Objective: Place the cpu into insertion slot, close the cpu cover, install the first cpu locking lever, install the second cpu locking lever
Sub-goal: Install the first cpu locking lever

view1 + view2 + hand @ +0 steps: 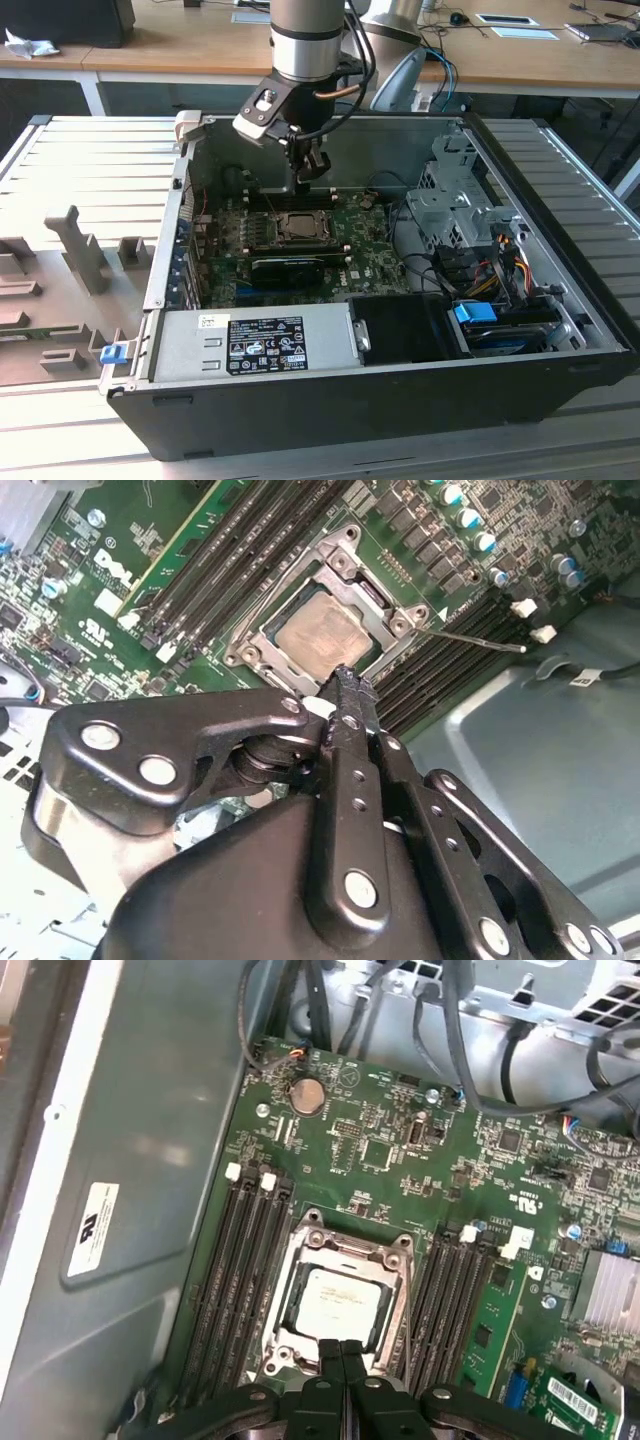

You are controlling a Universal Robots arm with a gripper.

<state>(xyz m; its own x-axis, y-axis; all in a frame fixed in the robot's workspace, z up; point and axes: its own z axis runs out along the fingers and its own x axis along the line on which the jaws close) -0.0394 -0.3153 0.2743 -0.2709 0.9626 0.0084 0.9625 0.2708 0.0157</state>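
The cpu [338,1300], a pale silvery square, lies in the insertion slot [283,1348] on the green motherboard. The silver cpu cover [396,1295] lies flat over it, and the chip shows through its window. In the second wrist view the cpu [322,635] sits just beyond my fingertips, and a thin metal lever rod [480,640] sticks out sideways from the slot's corner. My gripper [342,1352] hangs over the slot's edge, shut, with nothing between its black fingers. In the exterior view the gripper [311,172] is a short way above the slot [298,226].
The open computer case [150,290] lies on a ribbed metal table. A grey power supply box [250,340] is at the front. A drive cage [455,200] and cables [480,265] are at the exterior view's right. Memory slots [235,1260] flank the socket.
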